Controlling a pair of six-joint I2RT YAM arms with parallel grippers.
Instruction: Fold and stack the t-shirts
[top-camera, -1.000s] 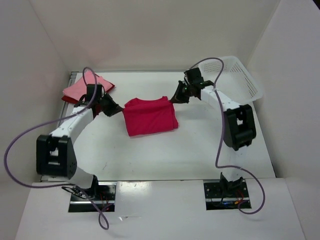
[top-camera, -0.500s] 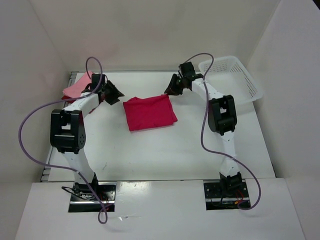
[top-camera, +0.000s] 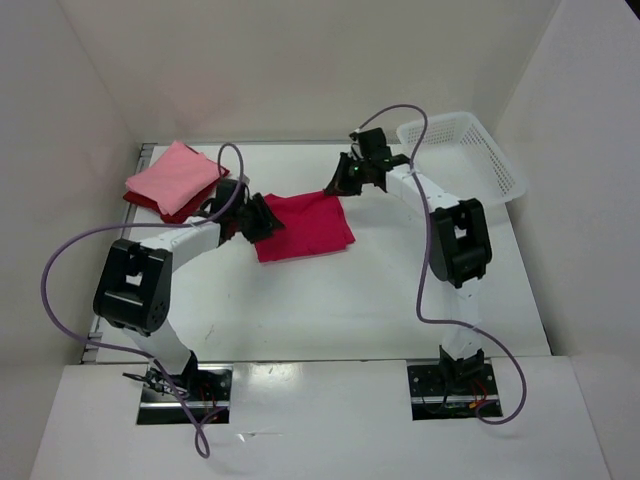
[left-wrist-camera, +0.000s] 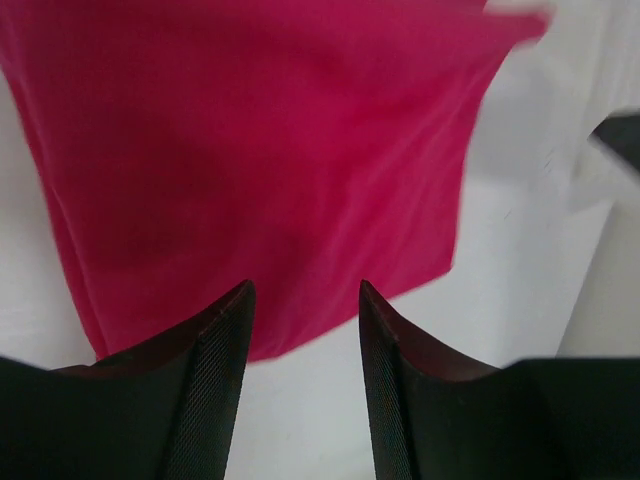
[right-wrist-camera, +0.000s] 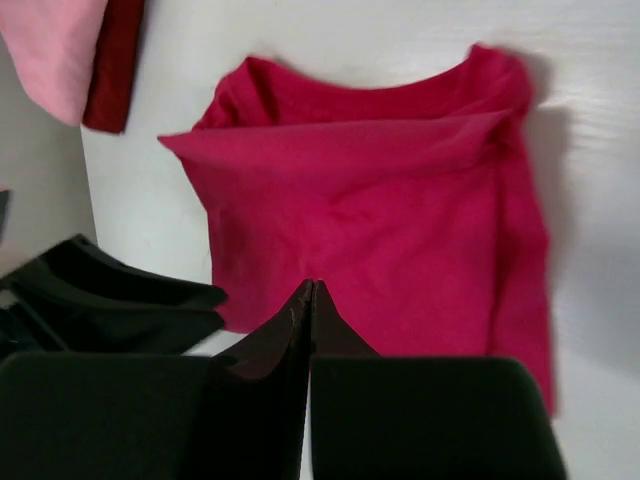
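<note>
Magenta t-shirt (top-camera: 305, 232): folded into a rough rectangle, lying flat mid-desk between the two tools.
Desk (top-camera: 330, 305): white, walled on three sides.
Long axis: left to right across the desk, slightly skewed, with the right end a little farther back.
Left tool (left-wrist-camera: 303, 295): at the shirt's left edge and hiding it from above. The fingers are parted with a clear gap, the cloth lies below them, and nothing is gripped.
Right tool (right-wrist-camera: 311, 288): above the shirt's far right corner, fingers pressed together, holding nothing.
Pink t-shirt (top-camera: 172, 175): folded at far left, on top of the dark red t-shirt (top-camera: 137, 198), apart from the magenta one.
Basket (top-camera: 492, 152): white lattice at far right, beyond the right arm.
</note>
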